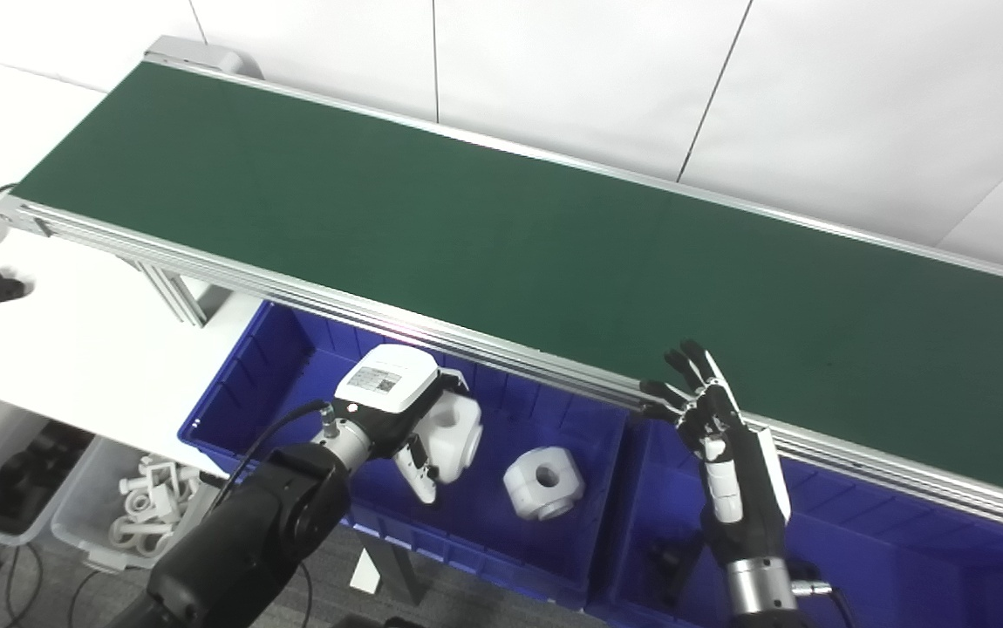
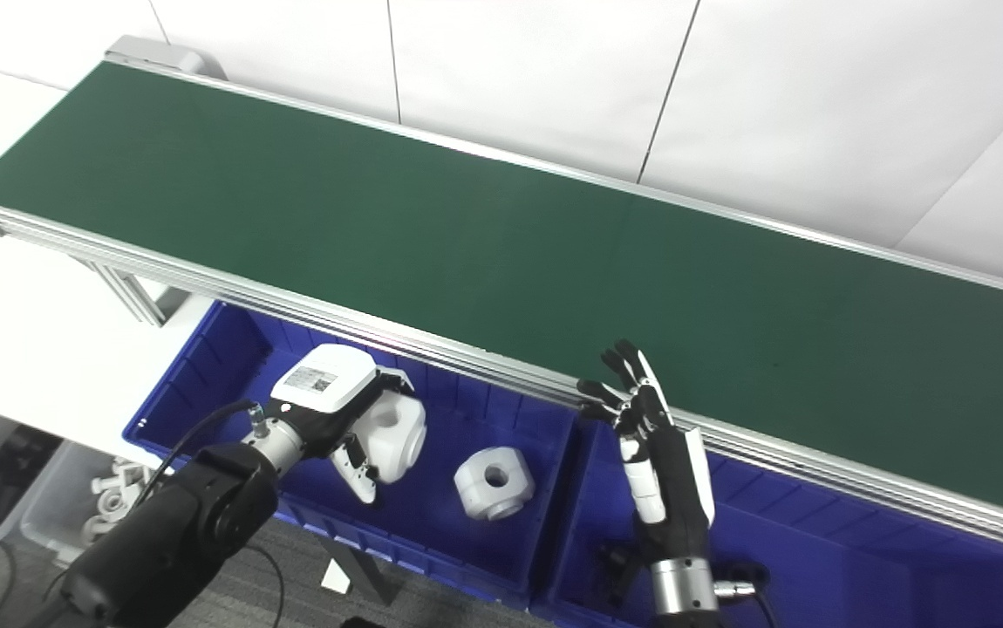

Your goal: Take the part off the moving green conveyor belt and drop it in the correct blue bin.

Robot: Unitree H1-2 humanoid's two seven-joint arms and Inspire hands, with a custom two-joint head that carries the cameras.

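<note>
Belt (image 1: 484, 227) bare; white part (image 1: 543, 482) lies in left bin (image 1: 231, 384).

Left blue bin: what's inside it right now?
Inside the left blue bin, one white part lies loose. The left hand holds another white part over it; the floor beneath them is hidden.

label (image 1: 377, 379) on left hand (image 1: 414, 419): print unreadable.

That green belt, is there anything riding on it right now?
Empty. The green belt shows bare along its visible length. One white part is in the left hand, another lies in the blue bin.
</note>
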